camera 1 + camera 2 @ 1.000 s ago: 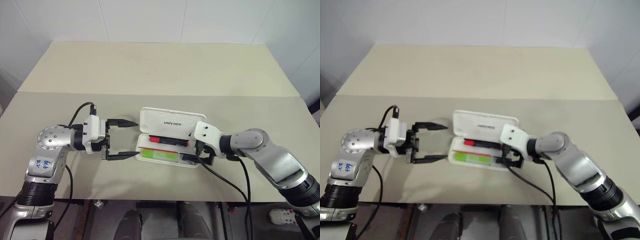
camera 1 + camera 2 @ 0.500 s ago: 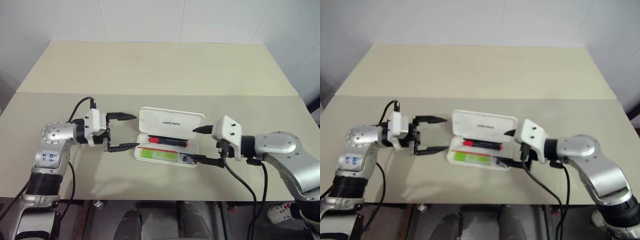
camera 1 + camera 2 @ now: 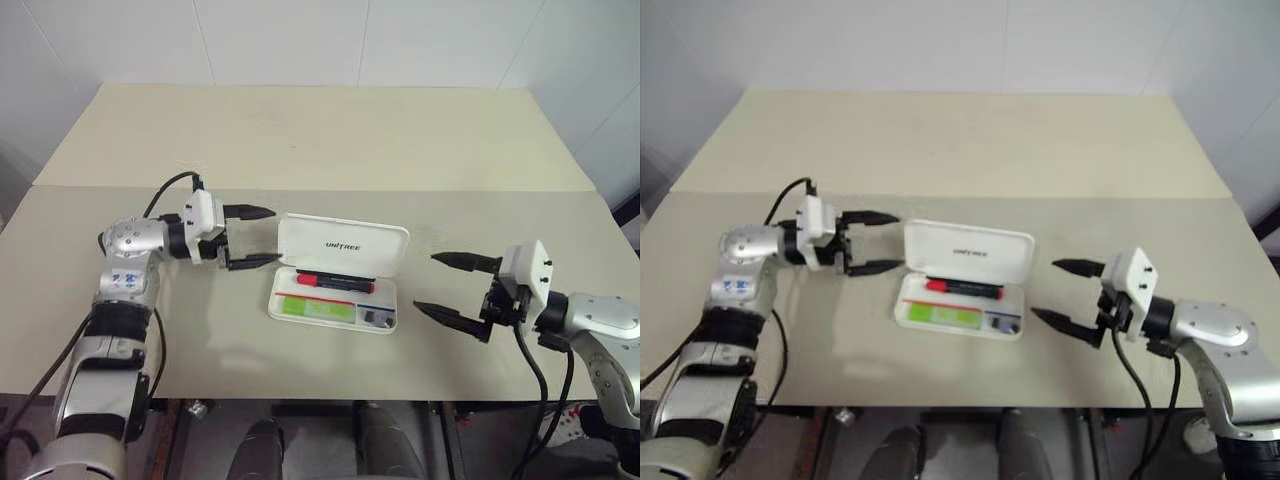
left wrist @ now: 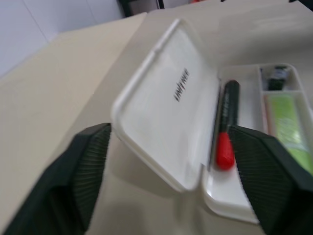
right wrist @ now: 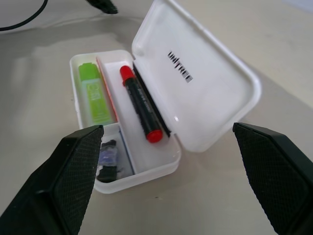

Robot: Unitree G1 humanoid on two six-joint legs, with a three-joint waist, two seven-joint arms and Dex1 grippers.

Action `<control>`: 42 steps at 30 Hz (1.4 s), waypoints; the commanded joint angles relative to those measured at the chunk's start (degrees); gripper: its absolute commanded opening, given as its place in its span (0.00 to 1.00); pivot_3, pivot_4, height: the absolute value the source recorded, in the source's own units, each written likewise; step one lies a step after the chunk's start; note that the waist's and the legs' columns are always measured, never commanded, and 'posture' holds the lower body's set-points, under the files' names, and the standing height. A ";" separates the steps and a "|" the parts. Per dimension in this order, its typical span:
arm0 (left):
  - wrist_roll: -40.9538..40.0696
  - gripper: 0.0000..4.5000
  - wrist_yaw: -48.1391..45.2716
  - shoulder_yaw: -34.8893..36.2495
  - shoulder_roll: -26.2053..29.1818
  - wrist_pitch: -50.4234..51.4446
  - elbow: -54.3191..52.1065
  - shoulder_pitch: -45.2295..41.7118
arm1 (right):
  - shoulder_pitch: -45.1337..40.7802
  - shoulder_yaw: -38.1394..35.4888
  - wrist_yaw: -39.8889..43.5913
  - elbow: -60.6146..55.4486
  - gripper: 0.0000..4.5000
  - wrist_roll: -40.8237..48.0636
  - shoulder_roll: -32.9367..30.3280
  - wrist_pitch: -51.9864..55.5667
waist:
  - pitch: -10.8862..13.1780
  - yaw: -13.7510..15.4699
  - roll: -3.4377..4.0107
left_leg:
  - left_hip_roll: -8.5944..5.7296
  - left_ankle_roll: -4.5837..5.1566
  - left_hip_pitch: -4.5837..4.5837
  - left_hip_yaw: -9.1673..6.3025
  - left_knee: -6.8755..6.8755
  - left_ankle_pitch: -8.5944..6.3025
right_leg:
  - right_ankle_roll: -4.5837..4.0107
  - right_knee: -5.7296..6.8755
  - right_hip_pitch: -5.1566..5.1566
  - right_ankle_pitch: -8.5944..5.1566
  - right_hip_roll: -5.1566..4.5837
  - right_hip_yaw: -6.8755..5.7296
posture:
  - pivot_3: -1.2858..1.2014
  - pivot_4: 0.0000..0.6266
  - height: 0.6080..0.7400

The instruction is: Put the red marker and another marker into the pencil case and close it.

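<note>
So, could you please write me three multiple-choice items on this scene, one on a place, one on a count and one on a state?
1. Where is the red marker?
A. Inside the pencil case, in the slot next to the lid
B. On the table left of the case
C. In the right gripper

2. How many markers lie in the case?
A. None
B. One
C. Two

3. What state is the case's lid in?
A. Shut flat
B. Open
C. Detached, lying apart

Answers:
1 A: the red marker lies in the tray beside the hinge.
2 C: the red one and the lime-green marker lie side by side.
3 B: the lid is raised, with the left gripper at its end.
</note>
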 commanded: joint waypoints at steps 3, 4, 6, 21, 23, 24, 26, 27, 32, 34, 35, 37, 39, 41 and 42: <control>3.50 0.42 -2.24 0.17 -0.11 -7.35 13.85 -7.74 | 1.30 -3.63 -0.14 -1.74 1.00 2.55 0.17 -2.69 | 0.00 0.09 0.00 | 0.00 0.00 -0.01 0.00 -0.01 0.00 | 0.01 -0.01 0.00 0.00 0.00 0.00 | 0.52 0.24 1.00; 4.47 0.34 -2.09 -0.02 -0.11 -8.67 16.52 -9.31 | 1.56 -3.95 -0.29 -1.81 1.00 2.91 0.20 -2.71 | 0.00 0.10 0.00 | -0.01 0.00 -0.03 -0.01 -0.01 0.00 | 0.01 -0.03 0.00 0.00 0.01 0.00 | 0.52 0.24 1.00; 6.26 0.20 -0.96 -0.15 -0.20 -10.78 21.00 -12.38 | 2.12 -4.57 -0.41 -2.01 1.00 3.64 0.04 -2.69 | 0.01 0.17 -0.02 | -0.02 0.00 -0.06 0.00 0.00 0.00 | 0.04 -0.04 0.00 0.01 0.00 0.00 | 0.52 0.24 1.00; 15.04 0.01 0.14 -0.64 -5.58 -11.89 37.44 -22.80 | 2.86 -8.77 3.67 -1.45 1.00 8.20 -2.11 -4.44 | 0.03 0.25 -0.06 | -0.04 0.00 -0.08 -0.01 0.01 0.00 | 0.13 -0.01 0.00 0.05 0.00 0.01 | 0.52 0.24 1.00; 14.58 0.01 -1.38 0.17 -6.82 -10.69 37.84 -23.27 | 2.86 -9.29 4.15 -1.32 1.00 8.75 -2.57 -4.48 | 0.04 0.28 -0.07 | -0.05 0.00 -0.09 -0.02 0.02 0.00 | 0.13 -0.01 0.01 0.06 0.00 0.01 | 0.52 0.24 1.00; 14.29 0.01 -2.52 0.57 -7.23 -10.26 37.97 -23.47 | 2.82 -9.60 4.29 -1.38 1.00 9.14 -2.70 -4.38 | 0.05 0.25 -0.08 | -0.05 0.00 -0.09 -0.02 0.02 0.00 | 0.13 -0.01 0.01 0.06 0.00 0.01 | 0.52 0.24 1.00; 13.43 0.01 -6.02 1.45 -7.85 -9.18 37.99 -23.99 | 2.95 -10.70 4.92 -1.60 1.00 10.67 -3.15 -3.68 | 0.05 0.00 -0.09 | -0.05 0.00 -0.09 -0.02 0.00 0.00 | 0.13 -0.02 0.01 0.06 0.00 0.01 | 0.52 0.24 1.00; 13.04 0.01 -7.64 1.91 -8.06 -8.72 37.93 -24.28 | 3.07 -11.41 5.51 -1.60 1.00 11.94 -3.28 -3.25 | 0.05 -0.04 -0.10 | -0.05 0.00 -0.09 -0.02 -0.01 0.00 | 0.13 -0.02 0.00 0.06 0.00 0.02 | 0.52 0.24 1.00; 13.09 0.01 -14.79 2.61 -7.77 -8.98 37.32 -25.35 | 3.04 -14.01 10.71 1.34 1.00 15.63 -4.69 -3.46 | 0.06 0.07 -0.10 | -0.05 0.00 -0.08 -0.02 0.00 0.00 | 0.13 -0.02 0.01 0.06 0.00 0.02 | 0.52 0.24 1.00; 13.18 0.01 -16.93 1.89 -7.61 -9.60 36.84 -25.55 | 2.87 -14.84 13.88 3.08 1.00 17.35 -5.70 -3.12 | 0.07 0.09 -0.12 | -0.05 0.00 -0.07 -0.02 0.02 0.00 | 0.14 -0.02 0.03 0.07 0.00 0.02 | 0.52 0.24 1.00; 12.87 0.01 -17.72 0.70 -7.60 -10.15 36.26 -25.40 | 3.11 -14.99 16.14 4.10 1.00 17.70 -6.55 -3.23 | 0.07 0.10 -0.12 | -0.05 0.00 -0.07 -0.02 0.02 0.00 | 0.14 -0.01 0.03 0.07 0.00 0.02 | 0.52 0.24 1.00; 12.04 0.01 -18.30 -1.31 -7.62 -10.78 35.36 -25.08 | 3.66 -14.90 19.42 5.52 1.00 17.57 -7.84 -3.77 | 0.07 0.11 -0.12 | -0.05 0.00 -0.06 -0.02 0.03 0.00 | 0.15 0.01 0.03 0.07 0.00 0.02 | 0.52 0.24 1.00; 9.99 0.01 -18.30 -5.07 -7.71 -11.56 33.37 -24.24 | 3.16 -14.56 22.26 7.11 1.00 17.35 -8.82 -4.62 | 0.08 0.12 -0.13 | -0.05 0.00 -0.06 -0.02 0.04 0.00 | 0.15 0.02 0.03 0.07 0.00 0.02 | 0.52 0.24 1.00; 7.39 0.01 -18.30 -9.34 -7.62 -12.32 30.98 -23.31 | 1.18 -13.68 23.20 8.85 1.00 16.47 -9.40 -5.42 | 0.08 0.05 -0.13 | -0.05 0.00 -0.06 -0.02 0.04 0.00 | 0.15 0.02 0.03 0.07 0.00 0.03 | 0.52 0.24 1.00; 6.09 0.01 -18.30 -11.06 -7.45 -12.51 30.07 -22.99 | 0.37 -13.34 23.33 9.41 1.00 16.07 -9.48 -5.66 | 0.08 0.00 -0.13 | -0.05 0.00 -0.06 -0.02 0.06 0.00 | 0.16 0.02 0.03 0.08 0.00 0.05 | 0.52 0.24 1.00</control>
